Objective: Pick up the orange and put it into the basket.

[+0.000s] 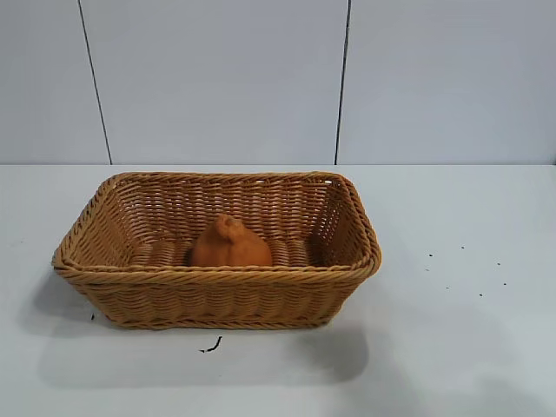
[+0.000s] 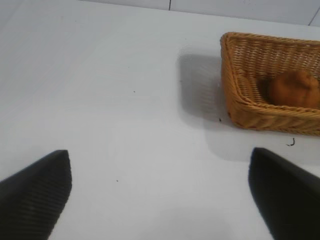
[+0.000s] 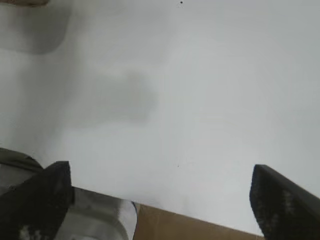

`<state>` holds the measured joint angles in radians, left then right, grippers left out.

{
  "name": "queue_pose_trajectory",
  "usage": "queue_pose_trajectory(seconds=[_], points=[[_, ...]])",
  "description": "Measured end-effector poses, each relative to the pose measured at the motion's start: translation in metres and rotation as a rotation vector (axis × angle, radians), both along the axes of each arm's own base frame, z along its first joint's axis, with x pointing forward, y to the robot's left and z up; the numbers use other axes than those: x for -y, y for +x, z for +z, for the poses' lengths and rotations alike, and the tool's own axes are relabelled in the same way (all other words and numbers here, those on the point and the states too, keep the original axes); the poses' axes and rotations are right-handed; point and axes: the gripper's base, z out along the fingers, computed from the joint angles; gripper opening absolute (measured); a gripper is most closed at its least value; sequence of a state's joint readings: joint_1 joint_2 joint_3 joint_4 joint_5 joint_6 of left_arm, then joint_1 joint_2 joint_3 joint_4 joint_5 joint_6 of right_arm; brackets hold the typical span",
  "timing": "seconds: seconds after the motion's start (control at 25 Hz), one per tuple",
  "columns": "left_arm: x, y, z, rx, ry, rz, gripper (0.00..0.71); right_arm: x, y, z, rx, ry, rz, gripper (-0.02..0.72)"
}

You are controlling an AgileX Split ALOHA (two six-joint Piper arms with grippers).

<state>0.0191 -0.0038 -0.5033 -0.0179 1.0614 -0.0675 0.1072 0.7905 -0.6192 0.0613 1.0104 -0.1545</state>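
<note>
Tan-brown woven wicker basket (image 1: 217, 287), rectangular with flared sides and braided rim, sits on the white table (image 1: 469, 347). Lumpy dull-orange fruit, the orange (image 1: 230, 245), rests on the basket floor near the middle, knob up, close to the near wall; it appears settled and upright.

Left gripper (image 2: 160, 192): fingers spread wide, nothing between them, hovering over bare table well apart from the basket, which the left wrist view shows off to one side with the orange (image 2: 295, 89) inside. Right gripper (image 3: 160, 200): likewise spread and empty, over bare table, only a bit of the basket visible at the top left corner of its view. Neither arm shows in the exterior view.

Judgement: placement looks complete. Only retreat remains; do it well by keeping both arms clear of the rim, fingers apart, no sweep across the basket, so the light wicker is not nudged.

Small dark specks on table, irrelevant.
</note>
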Motion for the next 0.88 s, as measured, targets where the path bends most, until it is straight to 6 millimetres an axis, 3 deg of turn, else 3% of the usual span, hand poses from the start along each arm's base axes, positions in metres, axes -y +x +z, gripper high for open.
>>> queue_pose_trajectory(seconds=[0.2, 0.88], points=[[0.000, 0.000, 0.000, 0.000, 0.000, 0.000, 0.692, 0.004, -0.032, -0.014, 0.059, -0.002, 0.009, 0.696], [0.000, 0.000, 0.000, 0.000, 0.000, 0.000, 0.692, 0.013, -0.092, 0.009, 0.467, 0.022, -0.089, 0.696]])
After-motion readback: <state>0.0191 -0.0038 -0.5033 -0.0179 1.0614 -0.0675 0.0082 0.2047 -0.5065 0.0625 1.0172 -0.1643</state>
